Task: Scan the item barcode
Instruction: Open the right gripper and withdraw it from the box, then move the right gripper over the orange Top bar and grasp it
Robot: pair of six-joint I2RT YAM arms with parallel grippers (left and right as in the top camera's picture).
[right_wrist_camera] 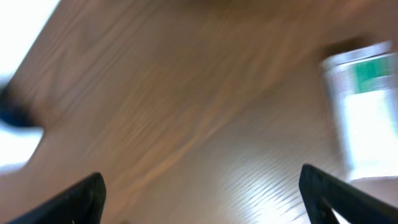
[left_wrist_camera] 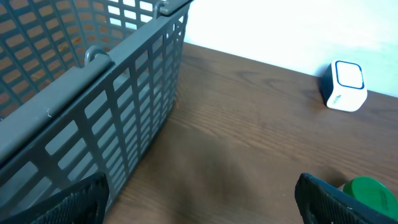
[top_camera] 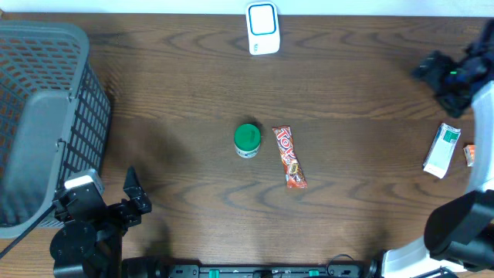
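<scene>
A white and blue barcode scanner stands at the table's far edge. Three items lie on the table: a green-lidded jar at the middle, a red candy bar beside it, and a white and green box at the right. My right gripper hangs open above the table behind the box, nothing between its fingers; its view is blurred. My left gripper is open and empty at the front left, beside the basket.
A large grey mesh basket fills the left side of the table. A small orange object lies just right of the box, near the right arm's base.
</scene>
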